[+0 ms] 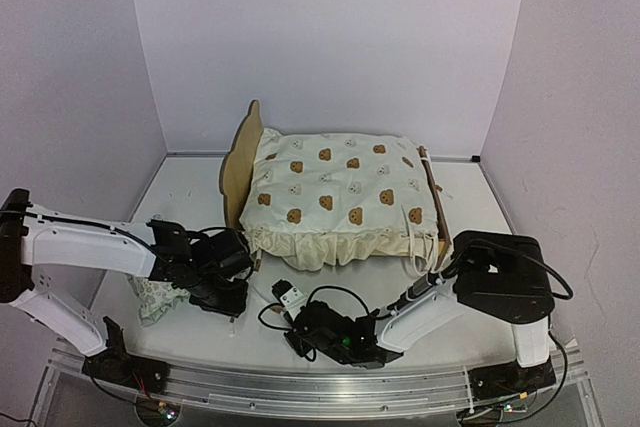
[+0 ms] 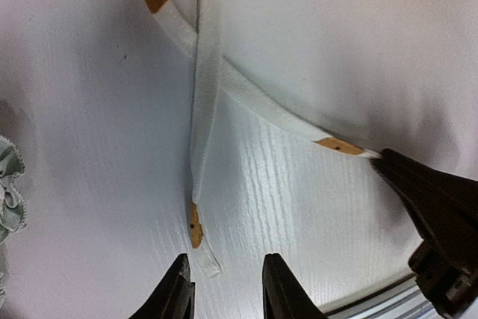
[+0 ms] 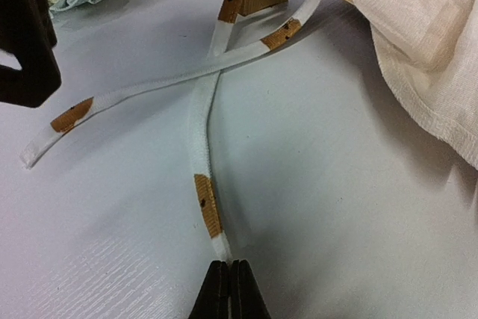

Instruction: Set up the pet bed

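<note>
Mid-table, the light plywood pet bed (image 1: 240,162) wears its cream bear-print cover (image 1: 340,197); knotting its crossed white ties (image 3: 205,80) seems in hand, right gripper (image 3: 228,267) pinching one end, left gripper (image 2: 226,265) parted and empty, next needing the other.

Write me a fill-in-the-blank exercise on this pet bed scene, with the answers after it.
1. The right tool is ____ on the end of one bear-print tie.
2. The left tool is ____, gripping nothing.
3. The floral pillow lies on the table by the ____ arm.
4. The bear-print cover is draped over the pet bed, whose headboard is at its ____ end in the top view.
Missing words: shut; open; left; left.
</note>
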Tool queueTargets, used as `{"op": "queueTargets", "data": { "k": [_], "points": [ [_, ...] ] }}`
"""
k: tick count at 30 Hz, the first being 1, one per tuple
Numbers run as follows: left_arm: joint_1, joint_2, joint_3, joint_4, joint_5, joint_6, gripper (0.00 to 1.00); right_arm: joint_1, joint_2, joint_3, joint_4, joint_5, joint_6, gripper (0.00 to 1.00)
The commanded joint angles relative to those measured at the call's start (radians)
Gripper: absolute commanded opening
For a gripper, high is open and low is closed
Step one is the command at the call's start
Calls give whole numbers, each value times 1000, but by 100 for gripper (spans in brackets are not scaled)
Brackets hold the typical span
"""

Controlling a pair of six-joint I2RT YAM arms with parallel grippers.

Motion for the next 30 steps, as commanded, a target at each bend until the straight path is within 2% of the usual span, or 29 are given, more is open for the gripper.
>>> {"op": "queueTargets", "data": {
  "k": [1, 3, 6, 12, 20, 30],
  "points": [
    [3, -97, 53, -39, -32, 19, 51, -5, -66, 22, -8, -31, -24, 0],
    [14, -104, 68, -54, -72, 15, 53, -5, -75, 22, -7, -36, -30, 0],
    [46, -93, 78, -36, -121, 16, 47, -7, -84, 28, -7, -47, -40, 0],
    [132, -52, 52, 127, -129, 83, 39, -13, -93, 38, -11, -86, -32, 0],
    [251, 10, -1, 347, -25, 240, 35, -16, -104, 36, -27, -114, -5, 0],
    [295, 133, -7, 446, -9, 276, 36, -16, -122, 21, -43, -121, 7, 0]
  ]
}}
